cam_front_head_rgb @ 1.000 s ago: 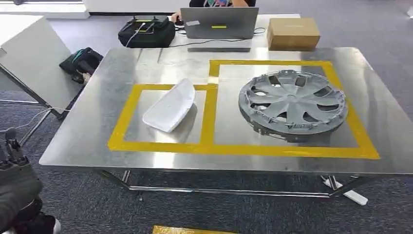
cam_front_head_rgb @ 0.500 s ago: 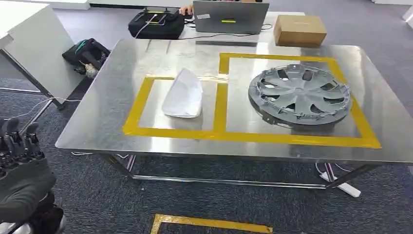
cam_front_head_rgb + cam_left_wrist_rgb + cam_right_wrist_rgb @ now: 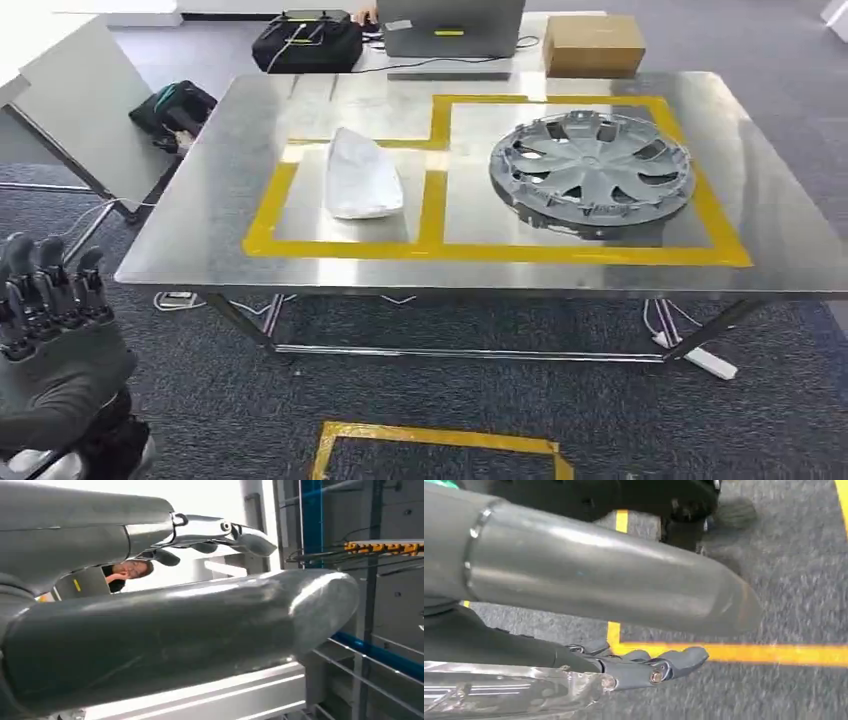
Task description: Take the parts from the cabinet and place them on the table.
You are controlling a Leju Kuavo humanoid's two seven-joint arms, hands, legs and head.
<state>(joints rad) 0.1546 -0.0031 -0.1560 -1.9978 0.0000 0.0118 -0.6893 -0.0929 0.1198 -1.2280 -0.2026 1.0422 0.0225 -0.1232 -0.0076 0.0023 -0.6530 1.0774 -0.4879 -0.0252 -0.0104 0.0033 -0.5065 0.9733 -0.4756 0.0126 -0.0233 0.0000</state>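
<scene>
One hubcap (image 3: pixel 592 170), one white cover (image 3: pixel 362 175), one laptop (image 3: pixel 452 27), one cardboard box (image 3: pixel 593 44), two black bags (image 3: pixel 307 42).

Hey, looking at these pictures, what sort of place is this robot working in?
Probably a robotics test lab or workshop rather than a real factory. A steel table carries yellow tape boxes holding a hubcap and a white part, and a laptop sits behind it on a white desk.

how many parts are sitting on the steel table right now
2: the white cover in the smaller taped box, the grey hubcap in the larger one. Nothing seems hidden.
</scene>
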